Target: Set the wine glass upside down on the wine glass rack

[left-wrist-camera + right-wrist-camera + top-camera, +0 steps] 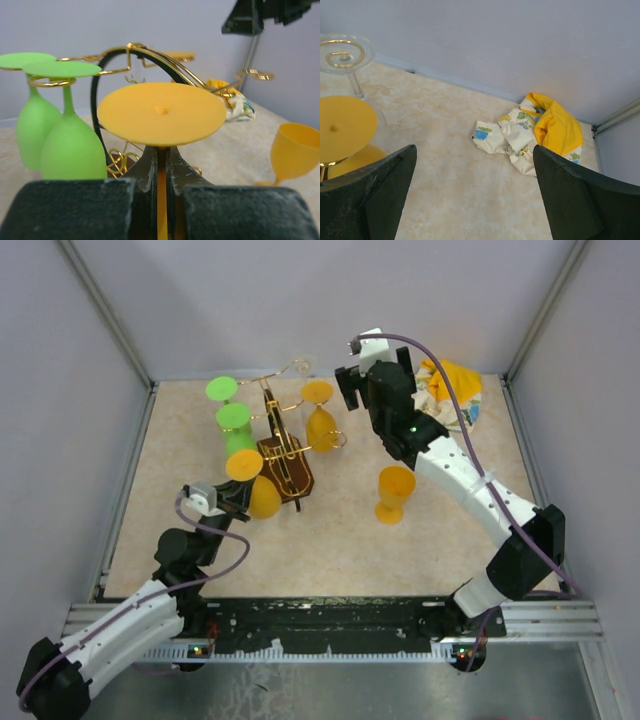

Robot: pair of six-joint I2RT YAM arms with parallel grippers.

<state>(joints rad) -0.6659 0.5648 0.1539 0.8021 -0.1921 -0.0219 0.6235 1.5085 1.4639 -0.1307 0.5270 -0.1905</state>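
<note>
**Ana:** What is on the table?

**Ben:** The rack stands left of the middle. It is thin gold wire with curly tips on a dark wood base. Two green glasses hang on it, toward the left edge.

**Ana:** And our glass?

**Ben:** It is orange and upside down, at the rack's near end. The left hand is squeezed almost shut on its thin stem, just under the flat round foot.

**Ana:** Will it break?

**Ben:** I think not. It looks like smooth plastic, light and stiff. It might slip, though. The stem is the best place to hold it.

**Ana:** And the right hand?

**Ben:** It is wide open and holds nothing. It is up by the far right corner, near a soft, crumpled cloth.
</note>
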